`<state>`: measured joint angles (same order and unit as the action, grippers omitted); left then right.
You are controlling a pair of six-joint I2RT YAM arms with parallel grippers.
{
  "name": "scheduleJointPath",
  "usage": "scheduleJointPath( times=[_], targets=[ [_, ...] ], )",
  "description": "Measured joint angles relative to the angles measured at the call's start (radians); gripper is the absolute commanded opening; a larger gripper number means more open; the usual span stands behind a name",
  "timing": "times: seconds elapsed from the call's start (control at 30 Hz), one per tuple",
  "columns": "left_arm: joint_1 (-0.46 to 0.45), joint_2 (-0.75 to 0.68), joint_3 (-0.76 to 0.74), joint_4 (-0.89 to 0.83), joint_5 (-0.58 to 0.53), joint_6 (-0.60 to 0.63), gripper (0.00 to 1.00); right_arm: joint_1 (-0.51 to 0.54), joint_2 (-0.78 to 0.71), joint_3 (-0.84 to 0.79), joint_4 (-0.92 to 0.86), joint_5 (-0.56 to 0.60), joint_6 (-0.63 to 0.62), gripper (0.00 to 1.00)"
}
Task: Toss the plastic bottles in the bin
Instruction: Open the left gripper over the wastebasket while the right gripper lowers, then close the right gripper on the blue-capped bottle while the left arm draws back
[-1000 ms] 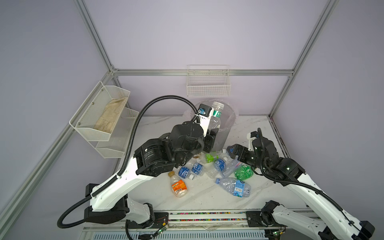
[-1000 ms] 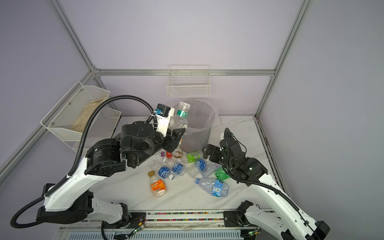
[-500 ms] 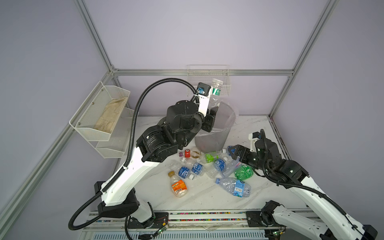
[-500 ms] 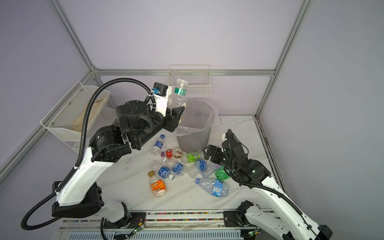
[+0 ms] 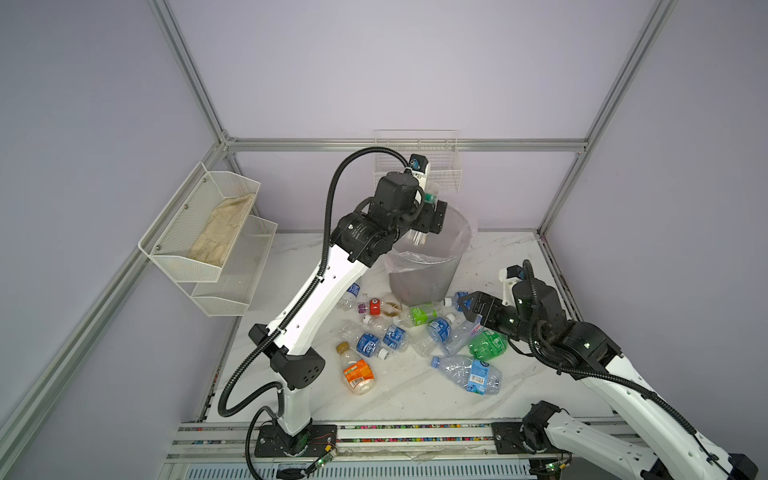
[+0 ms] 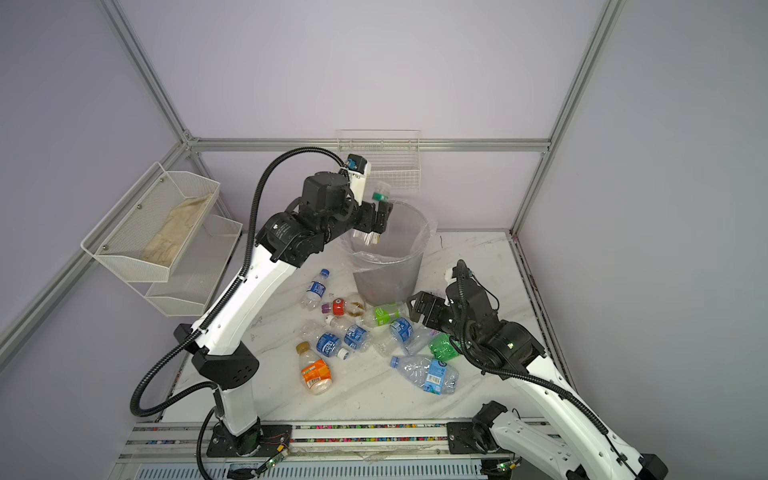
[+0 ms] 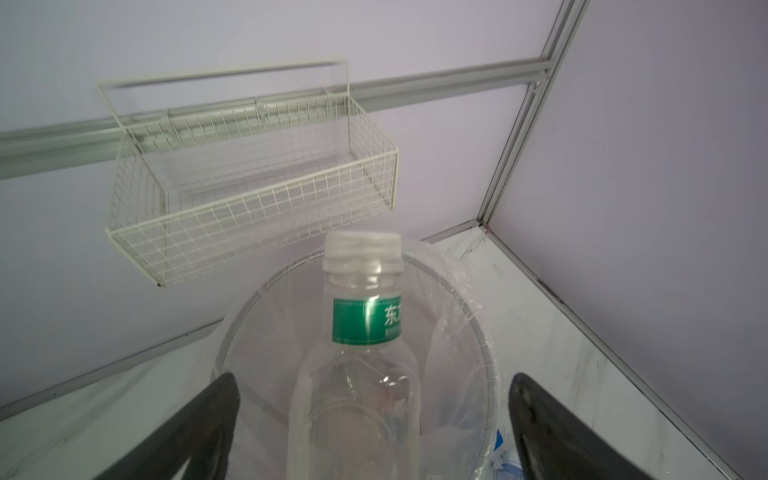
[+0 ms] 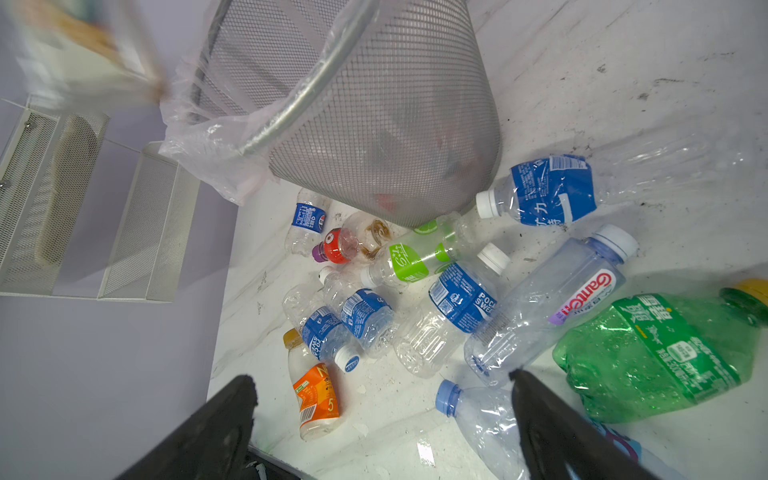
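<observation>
Over bin [image 7: 249, 328]: green-label bottle [image 7: 365, 324] between left jaws, spread apart; right jaws apart.

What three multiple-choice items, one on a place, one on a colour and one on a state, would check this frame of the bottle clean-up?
1. Where is the green-label bottle?
A. in the wire wall basket
B. over the bin's mouth, between the left gripper's fingers
C. in the mesh wall shelf

2. What colour is the label on the brown-capped bottle?
A. blue
B. orange
C. red

3. How do the right gripper's jaws stand?
A. open, nothing between them
B. shut on a green bottle
C. shut on the bin's rim

Answers:
1 B: the left wrist view shows it above the liner, with a gap to each finger.
2 B: both top views show an orange label.
3 A: the right wrist view shows the jaws apart above the table.
</observation>
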<state>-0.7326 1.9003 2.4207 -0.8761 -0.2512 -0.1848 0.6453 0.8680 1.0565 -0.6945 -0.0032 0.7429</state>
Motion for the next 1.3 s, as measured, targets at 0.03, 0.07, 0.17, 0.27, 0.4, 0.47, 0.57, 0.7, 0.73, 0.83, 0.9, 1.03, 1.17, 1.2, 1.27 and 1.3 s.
scheduleJointPath(
  times=[0.03,0.07,0.17,0.27,0.4,0.47,0.57,0.7,0.73,0.83,0.9,1.03,1.17,1.2,1.27,1.3],
  targets=[
    [0.0,0.003,0.0,-0.018,0.005,-0.006,1.0,0.0,-0.007,0.0,-0.003,0.0,0.0,0.98],
    [-0.001,0.001,0.0,-0.029,0.009,-0.007,1.0,0.0,-0.015,0.0,-0.005,0.0,0.0,0.98],
    [-0.008,-0.042,0.0,-0.031,0.014,-0.014,1.0,0.0,-0.029,0.0,-0.007,0.0,0.0,0.98],
    [-0.018,-0.126,-0.009,-0.025,0.016,-0.014,1.0,0.0,-0.031,0.0,-0.007,-0.002,0.0,0.98],
    [-0.048,-0.309,-0.129,0.026,0.003,-0.026,1.0,0.0,-0.024,0.0,-0.007,-0.008,0.0,0.98],
    [-0.082,-0.409,-0.227,0.055,-0.014,-0.038,1.0,0.0,-0.016,0.0,-0.007,-0.015,-0.003,0.98],
    [-0.141,-0.542,-0.404,0.1,-0.048,-0.051,1.0,0.0,-0.002,-0.005,-0.008,-0.023,-0.016,0.97],
    [-0.211,-0.68,-0.651,0.126,-0.097,-0.101,1.0,0.0,0.024,-0.039,-0.025,-0.04,-0.036,0.98],
    [-0.228,-0.711,-0.716,0.134,-0.11,-0.121,1.0,0.0,0.033,-0.053,-0.033,-0.043,-0.041,0.98],
    [-0.289,-0.807,-0.905,0.138,-0.157,-0.192,1.0,0.002,0.057,-0.089,-0.065,-0.039,-0.047,0.98],
    [-0.33,-0.873,-1.013,0.135,-0.183,-0.247,1.0,0.009,0.064,-0.106,-0.089,-0.022,-0.041,0.98],
    [-0.397,-1.007,-1.185,0.137,-0.22,-0.36,1.0,0.04,0.062,-0.136,-0.114,0.03,0.0,0.98],
    [-0.449,-1.086,-1.308,0.138,-0.244,-0.461,1.0,0.073,0.065,-0.182,-0.123,0.076,0.099,0.98],
    [-0.46,-1.095,-1.33,0.138,-0.247,-0.482,1.0,0.077,0.068,-0.196,-0.123,0.08,0.13,0.98],
    [-0.477,-1.099,-1.363,0.138,-0.252,-0.514,1.0,0.087,0.069,-0.236,-0.119,0.085,0.204,0.97],
    [-0.483,-1.099,-1.376,0.137,-0.253,-0.53,1.0,0.091,0.067,-0.261,-0.117,0.085,0.251,0.97]
  ],
)
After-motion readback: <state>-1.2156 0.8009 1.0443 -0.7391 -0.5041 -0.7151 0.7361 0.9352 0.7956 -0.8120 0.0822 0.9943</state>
